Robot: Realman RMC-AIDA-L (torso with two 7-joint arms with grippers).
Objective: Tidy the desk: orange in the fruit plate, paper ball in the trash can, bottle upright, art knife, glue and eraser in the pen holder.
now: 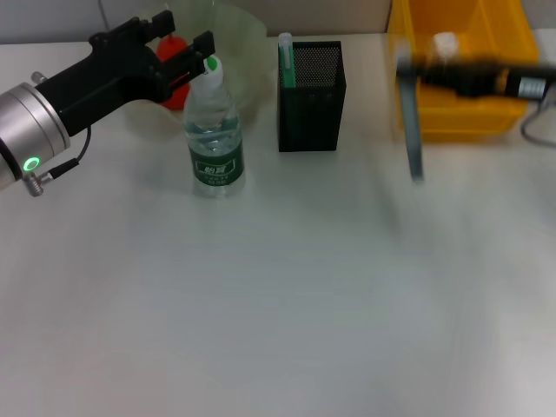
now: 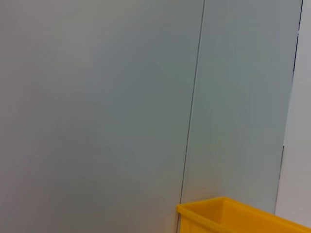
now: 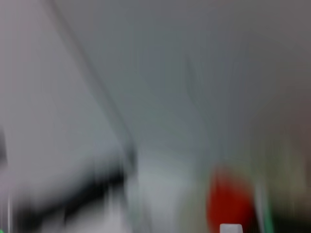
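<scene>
Head view showed the bottle (image 1: 215, 130) nearest, standing straight up on the desk (image 1: 278, 304) with its long side pointing up and its cap at the top. The left gripper (image 1: 185, 48) had its two black fingers (image 1: 204, 45) spread apart beside the cap, not squeezing it. The bottle looked light, smooth and a bit slippery, so its middle would be the best spot to hold. The orange (image 1: 175, 87) sat just behind those fingers in the fruit plate (image 1: 243, 39). The pen holder (image 1: 311, 95) stood farther along. The right gripper (image 1: 417, 74) was blurry over the trash can (image 1: 460, 61), but its fingers were closed on something.
</scene>
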